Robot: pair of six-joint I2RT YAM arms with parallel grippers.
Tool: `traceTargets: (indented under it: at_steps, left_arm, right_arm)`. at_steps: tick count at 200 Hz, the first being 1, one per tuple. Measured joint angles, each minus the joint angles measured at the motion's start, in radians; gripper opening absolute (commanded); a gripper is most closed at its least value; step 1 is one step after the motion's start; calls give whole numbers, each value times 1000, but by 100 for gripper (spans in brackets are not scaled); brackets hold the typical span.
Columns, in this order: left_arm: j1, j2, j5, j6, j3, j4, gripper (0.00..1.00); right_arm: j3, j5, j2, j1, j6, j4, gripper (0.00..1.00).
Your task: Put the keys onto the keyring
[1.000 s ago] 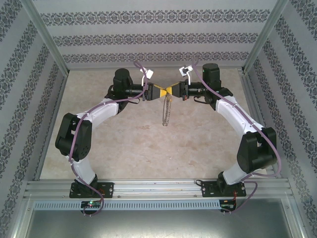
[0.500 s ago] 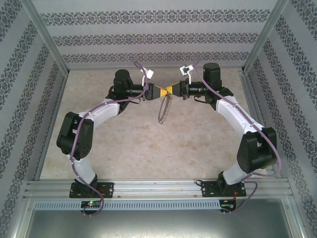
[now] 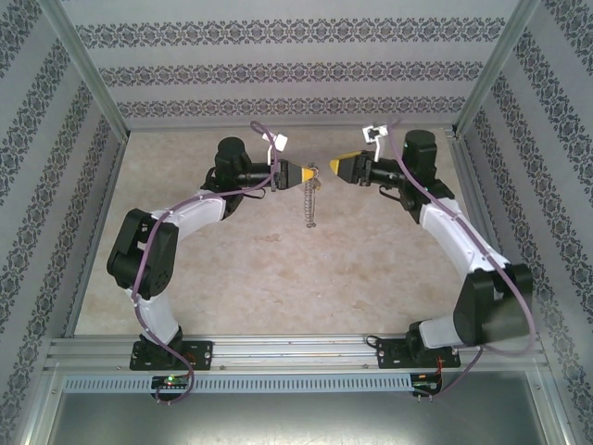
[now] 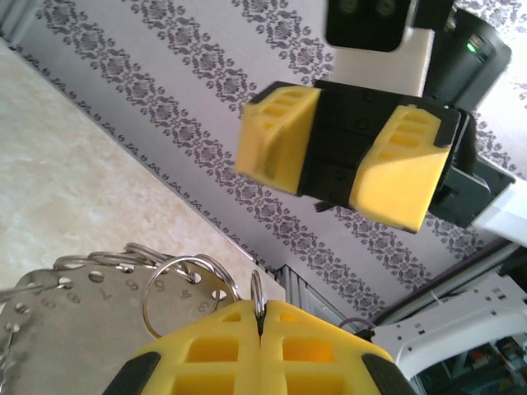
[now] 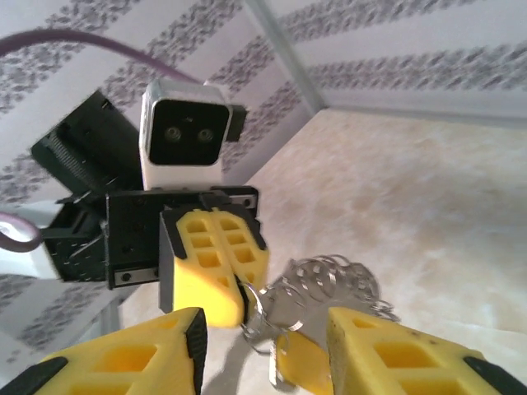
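The left gripper (image 4: 262, 317) has its fingers pressed together, pinching one thin loop of the keyring (image 4: 177, 284). The rest of the rings hang just below its tips. The right gripper (image 5: 263, 350) faces it across a small gap, fingers half apart, holding nothing. The key (image 5: 300, 362) dangles under the rings.

you see left gripper (image 3: 303, 174) and right gripper (image 3: 336, 167): yellow tips, black bodies. keyring (image 3: 311, 199) silvery grey. table (image 3: 278, 269) pale beige, marbled. walls (image 3: 296, 69) at 9, 12, 3 o'clock: white, grey floral bands. cables (image 3: 260, 130) purple.
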Motion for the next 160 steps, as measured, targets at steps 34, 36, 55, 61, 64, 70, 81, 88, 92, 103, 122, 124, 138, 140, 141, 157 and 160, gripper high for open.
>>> traceTargets:
  at_steps: [34, 36, 55, 61, 64, 70, 81, 88, 92, 103, 122, 124, 138, 140, 141, 157, 160]
  left_arm:
    - [-13, -37, -59, -4, -30, 14, 0]
    - [-14, -40, -61, -5, -32, 16, 0]
    - [-26, -69, -82, -21, -39, 42, 0]
    - [-30, -77, -88, -27, -41, 52, 0]
    - [-31, -79, -92, -30, -42, 58, 0]
    - [-33, -84, -95, -34, -42, 67, 0]
    - [-37, -89, -102, -43, -42, 82, 0]
    - [-39, -91, -106, -49, -42, 87, 0]
    - [-40, -92, -108, -51, -42, 88, 0]
    - [-43, -93, -115, -56, -42, 88, 0]
    - [-48, -93, -117, -61, -42, 88, 0]
    - [-48, -93, -118, -61, -42, 88, 0]
    - [-52, -93, -117, -63, -42, 88, 0]
    - [-53, -93, -117, -64, -42, 88, 0]
    - [-53, -93, -117, -64, -42, 88, 0]
    - [-58, -93, -118, -67, -42, 88, 0]
    - [-59, -93, -118, -67, -42, 88, 0]
  right_arm:
    - [-194, 169, -134, 7, 36, 114, 49]
    - [-202, 174, -138, 9, 36, 117, 49]
    - [-299, 248, -169, 42, 32, 165, 52]
    - [-324, 264, -172, 54, 32, 180, 52]
    - [-335, 272, -174, 59, 31, 185, 52]
    - [-355, 287, -176, 71, 28, 196, 53]
    - [-381, 312, -179, 91, 21, 212, 53]
    - [-394, 327, -181, 103, 13, 224, 53]
    - [-399, 332, -182, 109, 8, 230, 53]
    - [-409, 350, -185, 126, -3, 247, 53]
    - [-411, 369, -189, 147, -21, 279, 53]
    - [-411, 370, -189, 150, -22, 283, 53]
    - [-411, 376, -190, 159, -28, 304, 53]
    - [-411, 377, -190, 162, -29, 305, 53]
    - [-411, 378, -190, 163, -29, 307, 53]
    - [-409, 382, -190, 177, -37, 316, 53]
    - [-407, 383, -190, 180, -39, 317, 53]
